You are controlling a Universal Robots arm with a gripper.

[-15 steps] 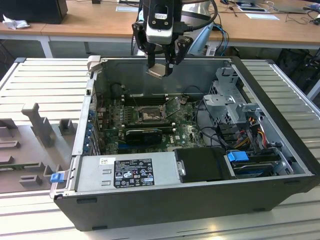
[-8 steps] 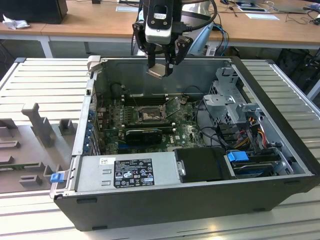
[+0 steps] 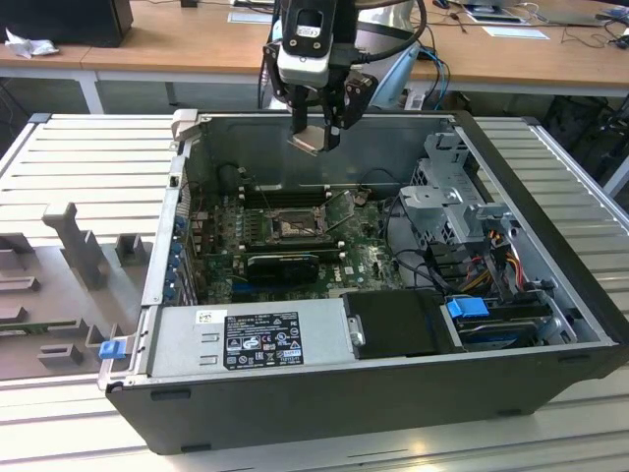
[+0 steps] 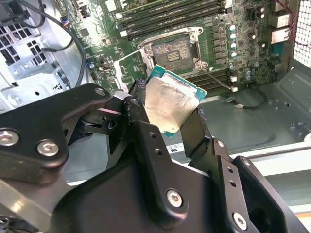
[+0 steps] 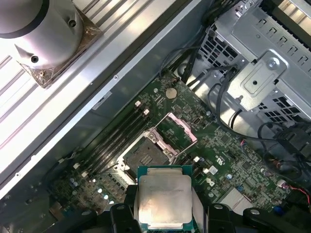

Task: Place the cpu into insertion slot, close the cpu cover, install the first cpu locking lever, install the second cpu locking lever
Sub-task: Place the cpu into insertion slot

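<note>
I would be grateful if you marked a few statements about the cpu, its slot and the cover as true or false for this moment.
1. The gripper is shut on the cpu. True.
2. The cpu already sits in the insertion slot. False: the slot is empty, and the cpu is held in the air above it.
3. The cpu cover is closed over the slot. False: it is swung open, standing up from one side of the slot.
4. Long memory slots run alongside the insertion slot. True.
</note>
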